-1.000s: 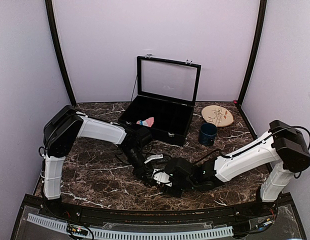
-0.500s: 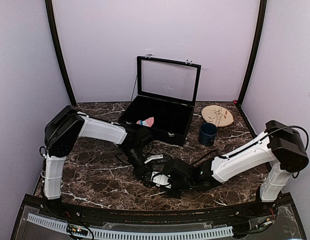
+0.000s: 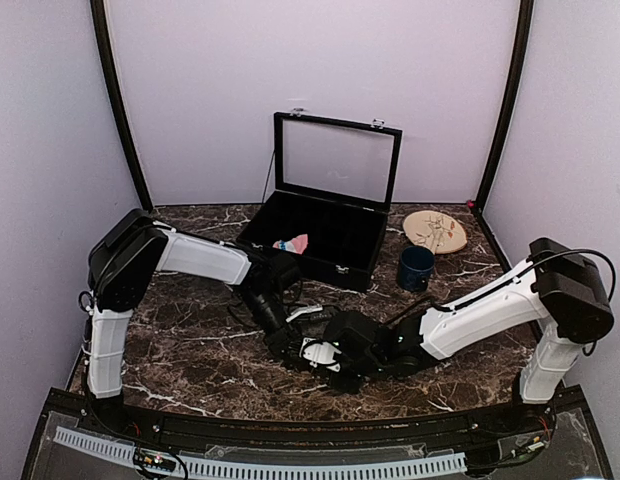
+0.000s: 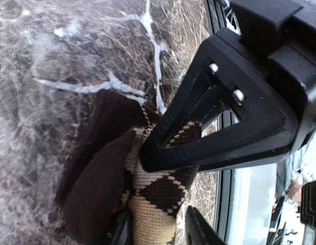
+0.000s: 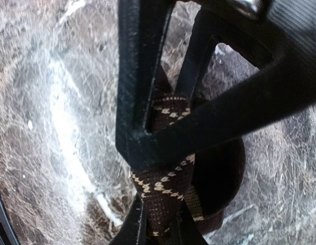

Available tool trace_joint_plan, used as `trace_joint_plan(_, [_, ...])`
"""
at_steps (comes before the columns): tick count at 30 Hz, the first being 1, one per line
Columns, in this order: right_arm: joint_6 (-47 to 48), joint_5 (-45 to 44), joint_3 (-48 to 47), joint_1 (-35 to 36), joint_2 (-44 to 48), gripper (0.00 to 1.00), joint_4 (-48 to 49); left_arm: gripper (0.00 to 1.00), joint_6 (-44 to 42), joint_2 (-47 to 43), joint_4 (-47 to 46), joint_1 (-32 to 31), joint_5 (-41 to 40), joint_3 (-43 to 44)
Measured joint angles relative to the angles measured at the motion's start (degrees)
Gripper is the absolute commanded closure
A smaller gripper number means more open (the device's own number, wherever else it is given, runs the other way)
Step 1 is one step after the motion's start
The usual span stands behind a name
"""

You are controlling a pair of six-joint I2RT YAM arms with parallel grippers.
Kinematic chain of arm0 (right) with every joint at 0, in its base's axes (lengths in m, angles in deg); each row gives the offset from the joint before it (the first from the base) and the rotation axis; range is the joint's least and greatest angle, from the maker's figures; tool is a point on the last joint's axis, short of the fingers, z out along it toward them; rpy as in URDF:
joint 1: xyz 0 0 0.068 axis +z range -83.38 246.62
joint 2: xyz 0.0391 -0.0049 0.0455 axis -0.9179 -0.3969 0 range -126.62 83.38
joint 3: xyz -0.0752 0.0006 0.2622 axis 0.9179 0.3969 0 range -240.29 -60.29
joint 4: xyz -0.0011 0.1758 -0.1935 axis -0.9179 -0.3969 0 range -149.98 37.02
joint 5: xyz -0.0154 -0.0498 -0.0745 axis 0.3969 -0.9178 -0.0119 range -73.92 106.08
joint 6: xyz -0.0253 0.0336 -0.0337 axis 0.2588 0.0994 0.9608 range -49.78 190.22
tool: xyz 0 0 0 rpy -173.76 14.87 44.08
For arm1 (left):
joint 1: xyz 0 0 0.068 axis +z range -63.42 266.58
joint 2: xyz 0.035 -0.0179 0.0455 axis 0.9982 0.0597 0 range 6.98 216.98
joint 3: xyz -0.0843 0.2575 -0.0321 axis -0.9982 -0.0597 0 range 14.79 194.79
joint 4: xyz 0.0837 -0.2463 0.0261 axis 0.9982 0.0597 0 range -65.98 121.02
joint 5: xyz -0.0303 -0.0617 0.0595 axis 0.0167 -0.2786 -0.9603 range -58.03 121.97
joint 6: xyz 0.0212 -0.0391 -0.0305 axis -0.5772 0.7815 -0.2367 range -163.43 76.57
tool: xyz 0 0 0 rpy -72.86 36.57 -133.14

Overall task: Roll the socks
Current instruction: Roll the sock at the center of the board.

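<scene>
The brown sock (image 4: 153, 199) lies bunched on the bench (image 3: 190, 350), directly between both arms. The right gripper (image 5: 160, 219) has its jaws closed on a patterned strip of it. The left gripper (image 4: 158, 227) straddles the roll, jaws apart. The pink sock (image 3: 291, 243) sits far away in the box (image 3: 340, 270).

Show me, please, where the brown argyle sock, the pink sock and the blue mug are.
brown argyle sock (image 4: 149, 203): left wrist view, on its diamond pattern.
pink sock (image 3: 291, 243): top external view, on its visible middle.
blue mug (image 3: 415, 269): top external view, on its side wall.
</scene>
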Motion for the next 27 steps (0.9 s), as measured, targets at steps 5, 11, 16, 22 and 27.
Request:
trace_joint_plan(5, [-1.33, 4.09, 0.00, -2.40, -0.11, 1.00, 0.79, 0.59, 1.18, -0.79, -1.03, 1.31, 0.72, -1.49])
trace_joint_plan(11, [-2.89, 8.70, -0.04, -4.57, -0.44, 1.00, 1.46, 0.58, 2.21, -3.54, -4.22, 2.19, -0.87, -5.05])
trace_joint_plan(16, [-4.26, 13.25, -0.15, -6.67, -0.66, 1.00, 1.64, 0.58, 3.89, -7.30, -8.46, 2.62, -5.38, -8.87])
trace_joint_plan(22, [-5.66, 18.34, -1.36, -9.03, -1.75, 1.00, 1.25, 0.58, 5.38, -12.31, -14.60, 2.93, -11.32, -13.22])
trace_joint_plan(27, [-6.10, 22.49, -2.69, -10.67, -2.73, 1.00, -0.11, 0.58, 6.60, -17.88, -21.75, 2.95, -16.48, -18.60])
